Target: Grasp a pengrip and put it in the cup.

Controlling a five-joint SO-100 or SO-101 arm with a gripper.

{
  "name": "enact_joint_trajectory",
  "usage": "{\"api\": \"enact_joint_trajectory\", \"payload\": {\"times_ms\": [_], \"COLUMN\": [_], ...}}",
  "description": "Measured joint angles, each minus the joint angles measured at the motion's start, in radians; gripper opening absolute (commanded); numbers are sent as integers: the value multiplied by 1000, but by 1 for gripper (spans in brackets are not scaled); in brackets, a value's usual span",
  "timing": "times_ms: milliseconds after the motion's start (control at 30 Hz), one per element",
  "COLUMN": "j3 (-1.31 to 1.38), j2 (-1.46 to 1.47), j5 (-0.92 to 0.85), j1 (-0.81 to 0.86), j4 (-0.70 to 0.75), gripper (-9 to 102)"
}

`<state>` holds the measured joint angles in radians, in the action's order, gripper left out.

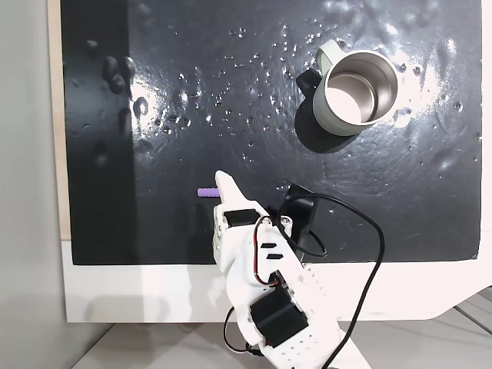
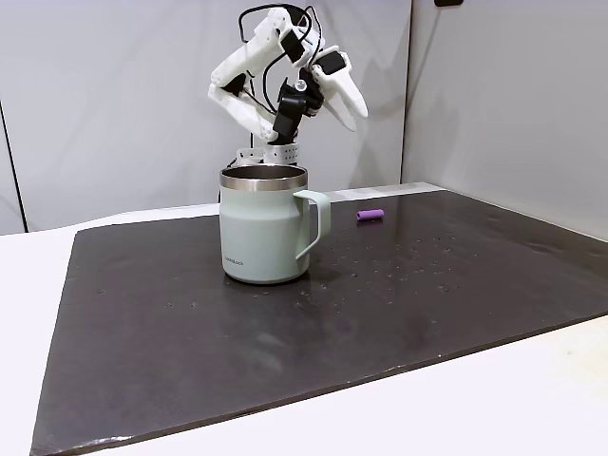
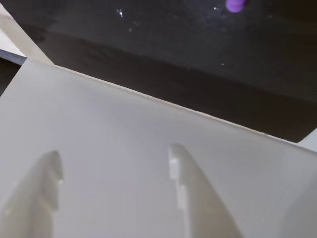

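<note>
Close under my wrist camera lie my own two fingers (image 3: 190, 193), pale and blurred, spread apart with nothing between them; beneath them runs the white bench (image 3: 124, 144) edge, and beyond that the dark mat (image 3: 148, 59). At the top edge of the wrist view, to the right of centre, peeks the pengrip (image 3: 235, 5), a small purple end; so it lies ahead of my hand (image 3: 116, 191) and a little to the right as that camera sees it.

From the fixed view above, my hand (image 1: 221, 184) hangs over the near edge of the mat, one white finger pointing up the picture; the pengrip (image 1: 207, 192) lies flat on the mat just left of that fingertip, its long axis running left to right, across the way the finger points; whether the tip is above it or beside it I cannot tell there. The side fixed view shows my hand (image 2: 332, 100) raised well above the mat, with the pengrip (image 2: 370, 216) lying below it; I judge the coming move to be a drop straight down with a small shift toward the purple piece, fingers straddling its short width.

Farther off stands the cup (image 1: 355, 92), upright and open, well apart from the pengrip, handle toward the top left in the view from above.

Counted: one pengrip; one cup; one arm.
</note>
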<state>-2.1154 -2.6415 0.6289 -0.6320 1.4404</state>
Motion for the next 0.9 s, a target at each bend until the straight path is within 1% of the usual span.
{"api": "enact_joint_trajectory", "payload": {"times_ms": [100, 200, 467, 533, 667, 900], "j3": [29, 32, 107, 118, 118, 120], "j2": [72, 160, 416, 462, 534, 709], "j5": [48, 72, 140, 158, 173, 183], "j1": [-38, -46, -66, -67, -67, -66], "j4": [29, 48, 58, 48, -25, -74], "gripper": [25, 28, 33, 33, 34, 37]}}
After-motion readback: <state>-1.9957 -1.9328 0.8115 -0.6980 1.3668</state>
